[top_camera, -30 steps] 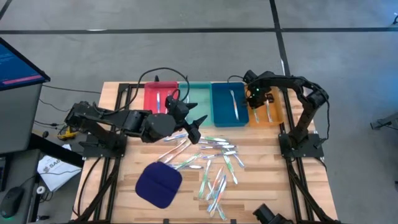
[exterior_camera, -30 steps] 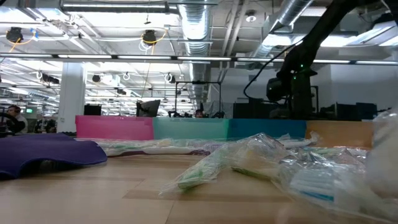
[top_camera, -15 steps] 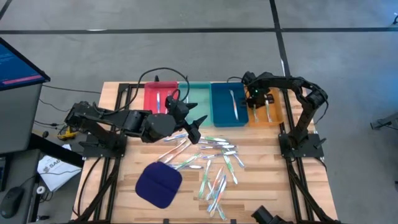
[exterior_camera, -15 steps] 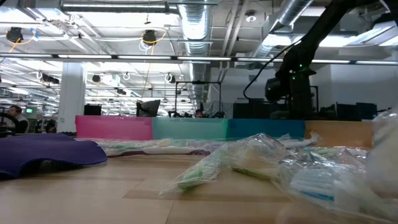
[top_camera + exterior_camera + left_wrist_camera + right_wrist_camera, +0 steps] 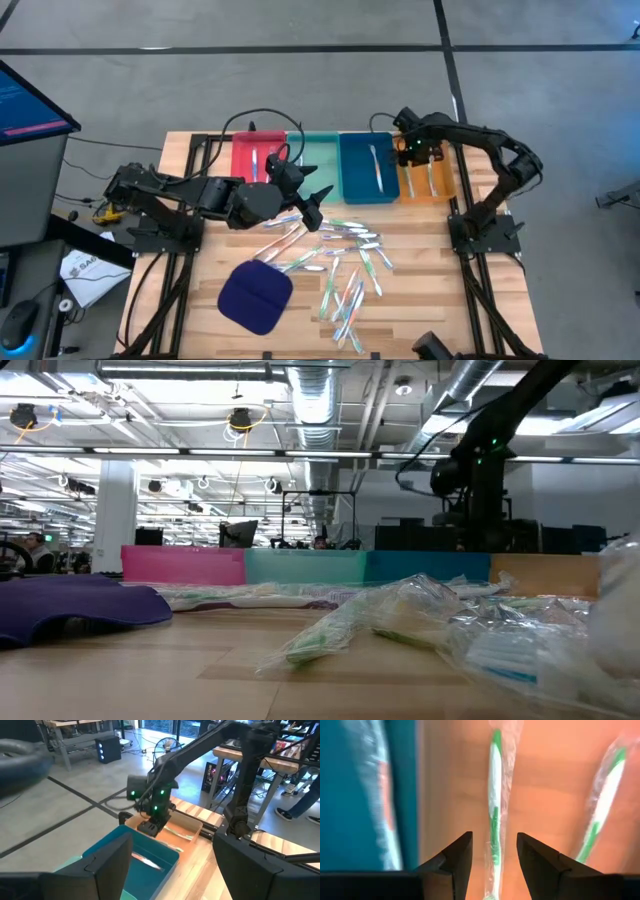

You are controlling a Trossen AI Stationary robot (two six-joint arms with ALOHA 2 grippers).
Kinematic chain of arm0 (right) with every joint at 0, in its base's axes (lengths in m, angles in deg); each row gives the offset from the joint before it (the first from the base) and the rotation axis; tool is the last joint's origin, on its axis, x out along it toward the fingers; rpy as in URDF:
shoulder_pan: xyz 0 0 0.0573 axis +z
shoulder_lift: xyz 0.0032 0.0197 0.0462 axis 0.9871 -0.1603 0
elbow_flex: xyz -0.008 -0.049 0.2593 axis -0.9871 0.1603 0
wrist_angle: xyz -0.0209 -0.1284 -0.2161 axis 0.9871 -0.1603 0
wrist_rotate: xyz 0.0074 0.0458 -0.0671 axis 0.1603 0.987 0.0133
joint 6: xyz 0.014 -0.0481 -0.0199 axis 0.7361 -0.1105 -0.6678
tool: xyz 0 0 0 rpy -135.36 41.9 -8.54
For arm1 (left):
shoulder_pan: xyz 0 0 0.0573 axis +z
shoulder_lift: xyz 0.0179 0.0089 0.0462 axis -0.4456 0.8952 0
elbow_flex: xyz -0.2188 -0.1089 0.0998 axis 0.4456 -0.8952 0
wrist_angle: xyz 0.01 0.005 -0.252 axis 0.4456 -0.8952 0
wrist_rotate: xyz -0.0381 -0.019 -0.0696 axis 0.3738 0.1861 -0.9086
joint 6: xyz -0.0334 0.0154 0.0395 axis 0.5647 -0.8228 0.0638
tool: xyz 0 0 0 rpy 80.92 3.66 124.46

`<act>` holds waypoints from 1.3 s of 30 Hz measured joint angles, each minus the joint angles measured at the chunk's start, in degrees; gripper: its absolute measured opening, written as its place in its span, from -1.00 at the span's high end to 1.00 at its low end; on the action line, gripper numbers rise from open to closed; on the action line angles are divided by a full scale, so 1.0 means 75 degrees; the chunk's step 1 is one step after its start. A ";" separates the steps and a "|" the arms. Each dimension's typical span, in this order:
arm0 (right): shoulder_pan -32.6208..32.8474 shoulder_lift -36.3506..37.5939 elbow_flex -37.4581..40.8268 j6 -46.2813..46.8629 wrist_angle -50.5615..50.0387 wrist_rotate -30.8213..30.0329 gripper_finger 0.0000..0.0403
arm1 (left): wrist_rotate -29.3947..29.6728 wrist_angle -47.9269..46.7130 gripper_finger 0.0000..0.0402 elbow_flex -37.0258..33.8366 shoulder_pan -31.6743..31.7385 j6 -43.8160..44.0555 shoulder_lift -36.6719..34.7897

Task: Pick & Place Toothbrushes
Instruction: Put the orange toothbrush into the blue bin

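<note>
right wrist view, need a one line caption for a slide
Right pincer open above a green-accented wrapped toothbrush lying in the orange tray, a second one beside it.

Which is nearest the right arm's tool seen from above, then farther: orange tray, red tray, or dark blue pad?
From the right tool:
1. Orange tray, right beneath it.
2. Red tray, at the row's far left end.
3. Dark blue pad, at the table's front left.
</note>
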 joint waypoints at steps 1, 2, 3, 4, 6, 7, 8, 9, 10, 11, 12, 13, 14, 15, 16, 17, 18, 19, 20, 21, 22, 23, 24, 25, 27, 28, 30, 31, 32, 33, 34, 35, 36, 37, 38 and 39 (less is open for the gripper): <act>-0.0021 0.0186 0.0000 -0.0061 0.0001 -0.0001 0.25 | -0.0014 -0.0005 -0.36 0.0000 0.0002 0.0000 0.0000; -0.0047 0.0372 0.0000 -0.0157 -0.0007 0.0000 0.24 | -0.0063 -0.0007 -0.36 0.0000 0.0002 0.0000 0.0000; -0.0051 0.0568 0.0000 -0.0277 -0.0019 0.0000 0.24 | -0.0122 -0.0006 -0.36 0.0000 0.0002 0.0000 0.0000; -0.0057 0.0766 0.0000 -0.0380 -0.0066 0.0000 0.24 | -0.0180 -0.0008 -0.36 0.0000 0.0002 0.0000 0.0000; -0.0054 0.1173 0.0000 -0.0555 -0.0187 0.0000 0.23 | -0.0246 -0.0011 -0.36 0.0000 0.0002 0.0000 0.0000; -0.0054 0.1380 0.0000 -0.0644 -0.0213 0.0003 0.23 | -0.0258 -0.0011 -0.36 0.0000 0.0002 0.0000 0.0000; -0.0050 0.1580 0.0000 -0.0728 -0.0242 0.0006 0.23 | -0.0261 -0.0011 -0.36 0.0000 0.0002 0.0000 0.0000; -0.0042 0.1781 0.0000 -0.0810 -0.0301 0.0010 0.23 | -0.0260 -0.0011 -0.36 0.0000 0.0002 0.0000 0.0000; -0.0038 0.1973 0.0000 -0.0893 -0.0370 0.0022 0.24 | -0.0258 -0.0009 -0.36 0.0000 0.0007 0.0000 0.0000; -0.0025 0.2167 0.0000 -0.0911 -0.0421 0.0059 0.25 | -0.0257 -0.0005 -0.36 0.0000 0.0046 0.0000 0.0000; -0.0006 0.2360 0.0000 -0.0908 -0.0462 0.0133 0.25 | -0.0258 0.0002 -0.36 0.0000 0.0080 0.0000 0.0000; 0.0010 0.2550 0.0000 -0.0906 -0.0456 0.0261 0.26 | -0.0258 0.0007 -0.36 0.0000 0.0108 0.0008 0.0000; 0.0012 0.2739 0.0000 -0.0905 -0.0375 0.0421 0.27 | -0.0239 0.0006 -0.36 0.0000 0.0151 0.0006 0.0000; 0.0016 0.2927 0.0000 -0.0903 -0.0280 0.0646 0.28 | -0.0198 0.0004 -0.36 0.0000 0.0208 -0.0008 0.0000; 0.0017 0.3119 0.0000 -0.0901 -0.0191 0.0902 0.28 | -0.0194 0.0004 -0.36 0.0000 0.0270 0.0001 0.0000; 0.0027 0.3305 0.0000 -0.0897 -0.0112 0.1192 0.29 | -0.0218 0.0004 -0.36 0.0000 0.0321 0.0109 0.0000; 0.0060 0.3488 0.0000 -0.0887 -0.0055 0.1481 0.30 | -0.0306 -0.0001 -0.36 0.0000 0.0365 0.0269 0.0000; 0.0104 0.3674 0.0000 -0.0840 -0.0039 0.1730 0.31 | -0.0455 -0.0005 -0.36 0.0000 0.0406 0.0377 0.0000; 0.0167 0.3850 0.0000 -0.0738 -0.0034 0.1938 0.32 | -0.0618 -0.0009 -0.36 0.0000 0.0440 0.0441 0.0000; 0.0242 0.4042 0.0000 -0.0638 -0.0010 0.2099 0.33 | -0.0824 -0.0014 -0.36 0.0000 0.0471 0.0446 0.0000; 0.0339 0.4235 0.0000 -0.0516 0.0021 0.2248 0.34 | -0.1062 -0.0014 -0.36 0.0000 0.0498 0.0443 0.0000; 0.0453 0.4424 0.0000 -0.0363 0.0063 0.2359 0.35 | -0.1305 -0.0022 -0.36 0.0000 0.0531 0.0429 0.0000; 0.0598 0.4614 0.0000 -0.0195 0.0131 0.2432 0.35 | -0.1613 -0.0032 -0.36 0.0000 0.0574 0.0386 0.0000; 0.0770 0.4800 0.0000 -0.0024 0.0240 0.2456 0.36 | -0.1961 -0.0054 -0.36 0.0000 0.0618 0.0291 0.0000; 0.1176 0.5179 0.0000 0.0279 0.0517 0.2454 0.37 | -0.2764 -0.0173 -0.36 0.0000 0.0745 0.0061 0.0000; 0.1387 0.5359 0.0000 0.0416 0.0722 0.2428 0.38 | -0.3184 -0.0311 -0.36 0.0000 0.0830 0.0009 0.0000; 0.1829 0.5714 0.0000 0.0597 0.1179 0.2340 0.39 | -0.3961 -0.0678 -0.36 0.0000 0.1013 -0.0015 0.0001; 0.2058 0.5881 0.0000 0.0783 0.1383 0.2203 0.39 | -0.4321 -0.0890 -0.36 0.0000 0.1103 -0.0002 0.0003; 0.2302 0.6041 0.0000 0.1025 0.1589 0.2036 0.40 | -0.4608 -0.1113 -0.36 0.0000 0.1188 0.0008 0.0003; 0.2545 0.6184 -0.0001 0.1262 0.1807 0.1856 0.41 | -0.4870 -0.1344 -0.36 0.0000 0.1259 0.0023 0.0003; 0.2792 0.6296 -0.0003 0.1488 0.2025 0.1666 0.41 | -0.5057 -0.1605 -0.36 0.0000 0.1299 0.0034 0.0003; 0.3041 0.6388 -0.0003 0.1675 0.2215 0.1503 0.42 | -0.5179 -0.1864 -0.36 0.0000 0.1323 0.0045 0.0003; 0.3289 0.6462 -0.0003 0.1782 0.2397 0.1365 0.42 | -0.5257 -0.2130 -0.36 0.0000 0.1334 0.0032 0.0003; 0.3517 0.6511 -0.0003 0.1843 0.2572 0.1230 0.42 | -0.5278 -0.2375 -0.36 0.0000 0.1327 -0.0013 0.0003; 0.3776 0.6543 -0.0003 0.1879 0.2720 0.1119 0.42 | -0.5280 -0.2593 -0.36 0.0000 0.1293 -0.0071 0.0003; 0.4033 0.6559 -0.0003 0.1958 0.2824 0.0983 0.41 | -0.5287 -0.2800 -0.36 0.0000 0.1245 -0.0107 0.0003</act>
